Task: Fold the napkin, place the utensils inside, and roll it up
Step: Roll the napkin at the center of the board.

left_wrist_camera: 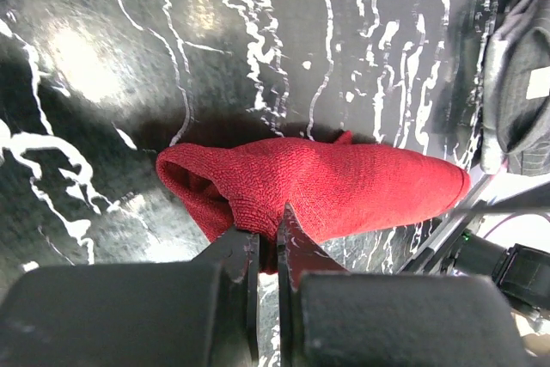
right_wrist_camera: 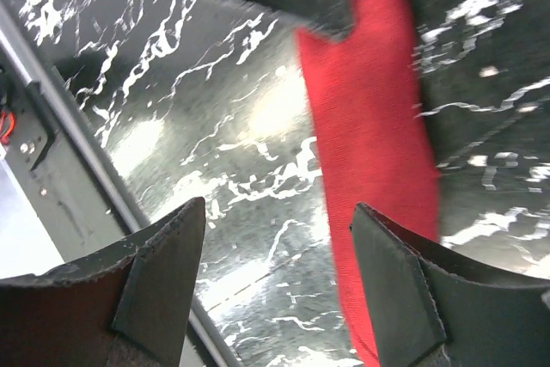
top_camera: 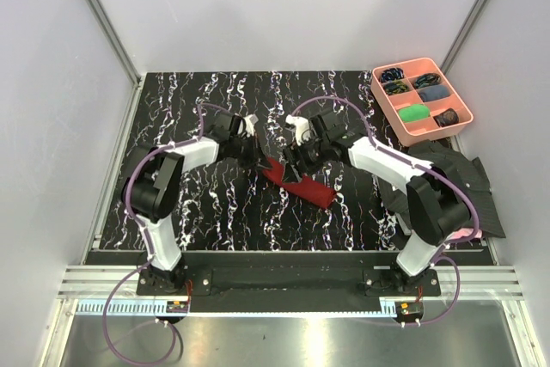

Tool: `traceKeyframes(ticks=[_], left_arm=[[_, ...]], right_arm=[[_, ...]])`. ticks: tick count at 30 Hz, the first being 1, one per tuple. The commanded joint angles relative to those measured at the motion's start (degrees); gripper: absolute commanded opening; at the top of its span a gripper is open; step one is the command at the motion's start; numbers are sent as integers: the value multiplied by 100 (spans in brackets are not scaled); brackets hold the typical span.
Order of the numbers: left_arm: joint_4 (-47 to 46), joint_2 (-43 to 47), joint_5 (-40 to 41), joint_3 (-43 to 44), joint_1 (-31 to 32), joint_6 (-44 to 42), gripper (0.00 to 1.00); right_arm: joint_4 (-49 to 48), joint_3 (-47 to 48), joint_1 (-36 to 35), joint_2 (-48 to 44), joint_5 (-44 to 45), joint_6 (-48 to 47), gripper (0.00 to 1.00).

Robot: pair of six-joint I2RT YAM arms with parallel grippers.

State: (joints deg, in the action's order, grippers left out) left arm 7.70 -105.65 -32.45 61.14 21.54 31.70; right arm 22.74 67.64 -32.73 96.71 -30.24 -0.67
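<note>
The maroon napkin [top_camera: 301,184] lies rolled into a short bundle on the black marbled table, between the two arms. In the left wrist view it is a red roll [left_wrist_camera: 344,182] lying across the frame. My left gripper [left_wrist_camera: 268,238] is shut, pinching the near edge of the roll; in the top view it is at the roll's left end [top_camera: 260,161]. My right gripper [right_wrist_camera: 279,221] is open and empty, hovering just above the napkin [right_wrist_camera: 369,152]; in the top view it is over the roll's upper part [top_camera: 295,161]. The fork and spoon are hidden.
A pink tray [top_camera: 421,99] with several small coloured items stands at the back right. A dark striped shirt [top_camera: 455,182] lies at the right edge, over a pink cloth [top_camera: 468,234]. A metal rail [right_wrist_camera: 77,152] runs along the table's edge.
</note>
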Motion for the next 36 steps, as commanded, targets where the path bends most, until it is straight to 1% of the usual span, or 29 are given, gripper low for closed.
traceKeyframes(ticks=[1,5,7,10,11,13,14,18,21,24,25,26,27,28,29,31,33,36], left_arm=[[442,-316,-148,520,-62,-217,0],[495,-413,-157,662,-71,-217,0],[504,-404,-139,706,-80,-226,2],[513,-360,-86,750,-80,-226,12],[521,-360,-78,758,-80,-226,23],[591,-317,-69,820,-80,-235,34],[618,-290,-78,837,-80,-252,44],[829,-53,167,812,-97,-357,65],[882,202,352,654,-176,-384,72],[882,509,580,417,-316,-376,77],[873,710,642,355,-361,-375,82],[873,816,704,241,-405,-375,84],[890,1166,931,110,-509,-428,89],[908,1395,1003,91,-563,-446,92],[934,1502,1064,56,-598,-463,96],[987,1852,1231,20,-694,-498,99],[1275,2073,1424,90,-809,-568,99],[1523,2688,1635,47,-1133,-700,99]], right_arm=[[-77,-58,-49,269,-202,198,77],[-59,-5,-32,568,52,216,76],[-15,74,3,735,88,207,76],[11,136,82,876,71,207,76],[2,171,109,902,71,199,76],[11,197,153,964,27,198,76],[11,215,170,990,18,190,76],[11,259,276,1104,-96,181,76],[20,294,285,1105,-236,155,76],[11,312,285,1008,-342,128,76],[11,320,285,973,-342,111,76],[11,320,285,886,-334,102,77],[20,329,293,720,-290,102,79],[20,329,294,657,-255,102,79],[20,338,294,587,-228,111,79],[20,347,302,359,-141,119,81],[29,347,355,61,105,216,83],[29,242,521,-413,439,365,84]])
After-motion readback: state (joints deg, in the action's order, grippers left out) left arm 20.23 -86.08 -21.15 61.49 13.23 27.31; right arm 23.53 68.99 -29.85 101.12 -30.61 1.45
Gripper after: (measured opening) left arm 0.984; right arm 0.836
